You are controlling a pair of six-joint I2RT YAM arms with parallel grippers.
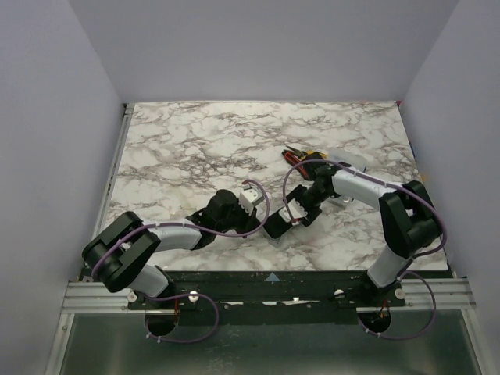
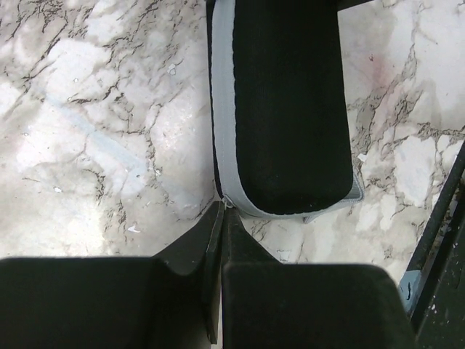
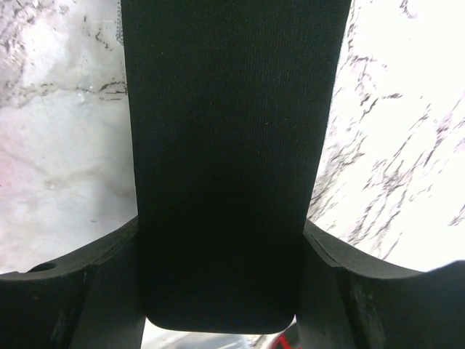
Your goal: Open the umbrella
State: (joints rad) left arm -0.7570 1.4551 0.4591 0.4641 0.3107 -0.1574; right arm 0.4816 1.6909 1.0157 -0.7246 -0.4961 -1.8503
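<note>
Found no umbrella in any view. Judged it zipped inside the black case (image 2: 283, 109), held between the two arms toward the near side of the table (image 2: 87, 131); could not tell whether resting on the marble or lifted just off it. Saw the right gripper (image 3: 219, 229) with jaws clamped across the case's flat width, fabric filling the whole gap. Saw the left gripper (image 2: 221, 218) with jaws together, tips right at the rounded corner of the grey zip edge (image 2: 221, 109). Could not tell whether pinching a zip pull or merely touching the seam.

Judged the main risk a weak or missing pinch: with so little caught between narrow tips, any pull off the zip's line likely to slip free and leave the case shut. Feared next a dragged case: soft fabric under the right jaws, able to slide or buckle under a hard tug, turning the case instead of parting the zip. Reckoned also on a jam at the curved corner, through pulling straight rather than following the bend. Noted both wrists close together, hence risk of a knock in any wide sweep. Noted red and yellow tools (image 1: 306, 153) just behind the right wrist, apt to be shoved by a backward swing. Could not confirm the case's contents; if empty, wasted effort.
</note>
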